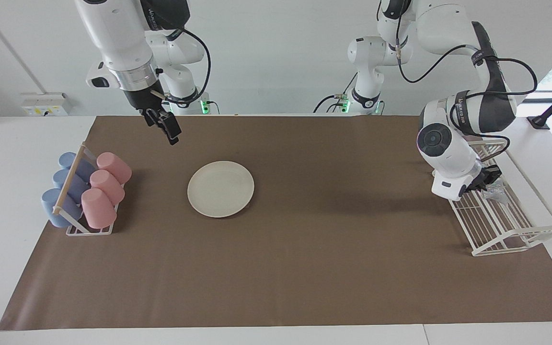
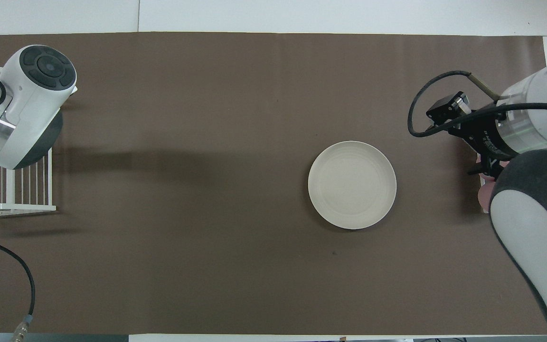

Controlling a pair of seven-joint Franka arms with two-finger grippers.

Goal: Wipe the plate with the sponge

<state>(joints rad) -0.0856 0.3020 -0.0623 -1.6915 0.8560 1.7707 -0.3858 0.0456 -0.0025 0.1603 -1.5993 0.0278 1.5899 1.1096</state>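
Observation:
The cream-white plate [image 1: 221, 188] lies flat on the brown mat [image 1: 304, 268], toward the right arm's end of the table, with nothing on it. The silvery sponge [image 1: 495, 194] rests in the white wire rack [image 1: 506, 230] at the left arm's end. My left gripper [image 1: 488, 180] reaches down into that rack, its fingertips shut on the sponge's edge. In the overhead view the left arm's wrist [image 2: 26, 102] hides both. My right gripper [image 1: 167, 128] hangs open and empty over the mat, between the cup rack and the plate.
A rack of pink and blue cups [image 1: 86, 191] lying on their sides stands at the right arm's end of the mat. The right arm's cable [image 2: 425, 109] loops out beside its hand, and its forearm [image 2: 534, 237] covers the cup rack from above.

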